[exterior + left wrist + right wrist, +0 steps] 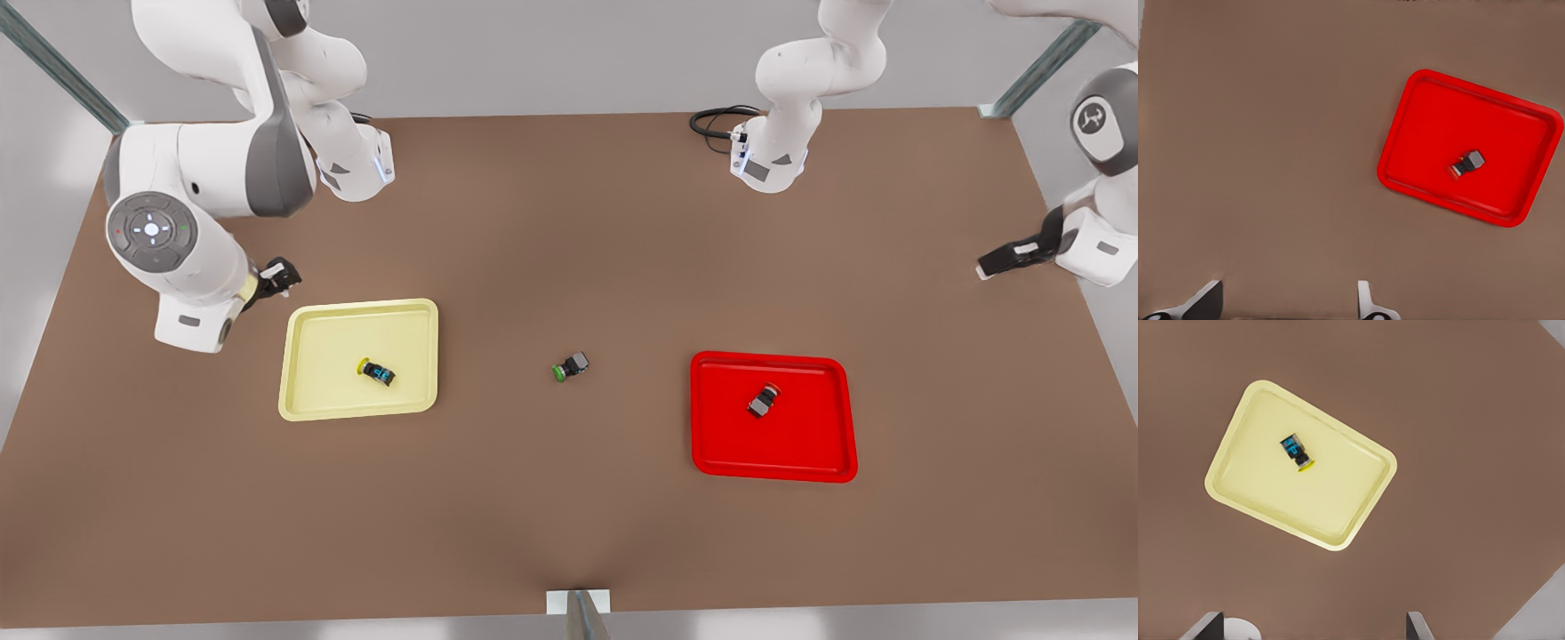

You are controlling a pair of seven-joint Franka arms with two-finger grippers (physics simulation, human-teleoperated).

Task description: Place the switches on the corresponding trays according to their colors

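A: Front view, contents?
B: Brown table (569, 498). Yellow tray (311, 400) on the front view's left, yellow-capped switch (377, 372) lying inside it. Red tray (800, 458) on the front view's right, red-capped switch (763, 401) inside. Green-capped switch (570, 366) on bare table between the trays, touching neither. Right gripper (277, 277) just beside the yellow tray's far corner; left gripper (1000, 261) near the table's right edge, well apart from the red tray.

A: Left wrist view?
B: Left gripper (1285, 303), fingers spread apart, empty, above bare table; red tray (1418, 180) and its switch (1467, 163) beyond.

A: Right wrist view?
B: Right gripper (1315, 628), fingers apart, holding nothing; yellow tray (1338, 527), switch (1297, 452) inside.
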